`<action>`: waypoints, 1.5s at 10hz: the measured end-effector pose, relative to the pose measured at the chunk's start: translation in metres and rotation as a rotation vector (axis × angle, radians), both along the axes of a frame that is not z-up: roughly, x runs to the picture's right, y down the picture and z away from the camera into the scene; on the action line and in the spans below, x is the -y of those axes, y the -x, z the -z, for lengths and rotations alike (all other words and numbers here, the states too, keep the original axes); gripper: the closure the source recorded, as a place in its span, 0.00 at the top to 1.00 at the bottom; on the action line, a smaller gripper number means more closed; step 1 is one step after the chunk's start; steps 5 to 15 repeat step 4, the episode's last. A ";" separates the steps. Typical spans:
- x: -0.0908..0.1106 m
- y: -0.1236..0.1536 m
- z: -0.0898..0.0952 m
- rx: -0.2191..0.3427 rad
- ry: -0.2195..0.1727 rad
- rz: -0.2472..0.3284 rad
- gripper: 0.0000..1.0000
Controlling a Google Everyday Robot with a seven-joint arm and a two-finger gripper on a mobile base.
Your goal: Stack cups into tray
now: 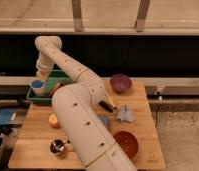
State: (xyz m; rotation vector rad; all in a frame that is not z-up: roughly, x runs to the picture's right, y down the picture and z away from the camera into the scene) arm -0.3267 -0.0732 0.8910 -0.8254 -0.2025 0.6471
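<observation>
At the table's far-left corner, the gripper (39,84) hangs over the left end of the green tray (63,76), right at the light-blue cup (38,86), though contact is hard to confirm. I judge the placing step is in hand, the cup being meant for the tray; whether the jaws are closed on it or letting go can't be made out. A second cup, a metal one, stands at the near left of the table. No writing or labels are legible.

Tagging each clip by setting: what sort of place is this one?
Probably a lab or test room, not a home: a bare wooden table with scattered bowls, set on a speckled floor by a dark window wall. The robot's hand is at the blue cup, by the green tray.
</observation>
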 end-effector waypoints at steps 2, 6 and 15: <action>0.000 0.000 0.000 0.000 0.000 0.000 0.74; -0.013 -0.004 -0.002 -0.005 0.045 0.026 0.74; -0.013 -0.004 -0.002 -0.005 0.045 0.026 0.74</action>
